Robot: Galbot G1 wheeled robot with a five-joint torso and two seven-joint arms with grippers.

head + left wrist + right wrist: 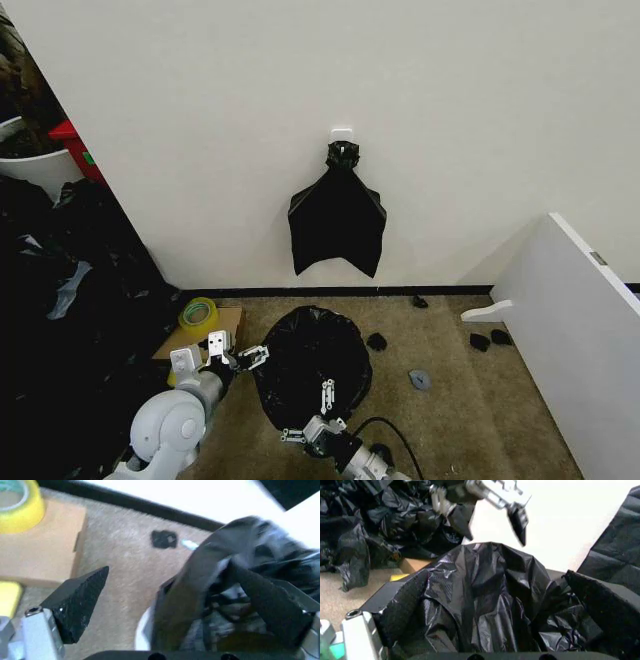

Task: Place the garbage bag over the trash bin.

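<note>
The glossy black garbage bag [312,362] lies draped over the trash bin, whose cream-white rim [142,631] peeks out under the plastic in the left wrist view. My left gripper [238,350] stands open at the bag's left edge, and one finger [270,600] sits in the bag's folds [200,588]. At the bag's near edge my right gripper [310,412] is open too, its fingers spread wide with wrinkled plastic [485,603] bunched between them. The left gripper [490,502] also shows farther off in the right wrist view.
A flat black bundle [338,222] hangs from a wall hook. A big heap of black plastic [60,300] fills the left side. A yellow tape roll [198,315] rests on a cardboard box [228,322]. A white panel [570,340] stands at the right; small black scraps [377,341] dot the carpet.
</note>
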